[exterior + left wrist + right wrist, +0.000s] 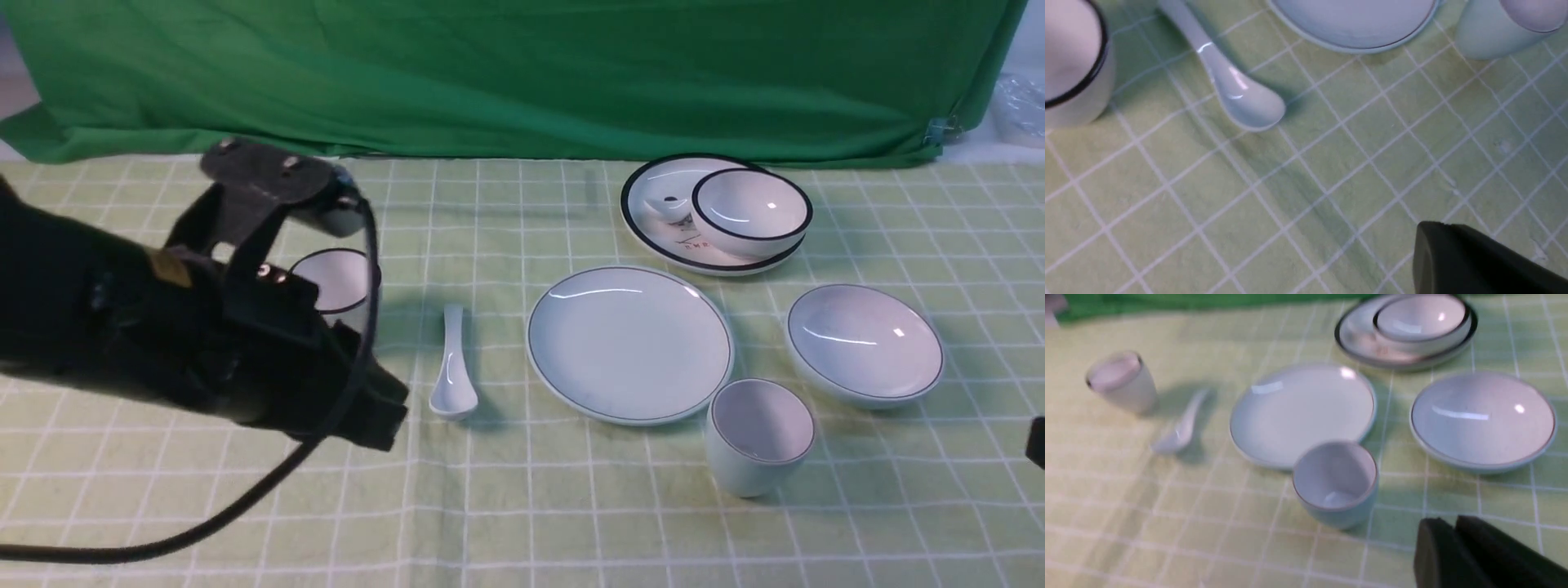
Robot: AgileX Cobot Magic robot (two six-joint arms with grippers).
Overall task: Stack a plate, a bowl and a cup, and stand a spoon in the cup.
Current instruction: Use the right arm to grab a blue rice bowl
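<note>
Plate between spoon and bowl, cup right of spoon.

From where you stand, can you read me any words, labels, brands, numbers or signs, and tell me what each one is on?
Red marks like lettering on the black-rimmed plate, beside its printed picture: too small to read.
I can make out no lettering on the thin-rimmed plate, the shallow bowl, the handleless cup or the spoon.
So nothing here can be quoted.
</note>
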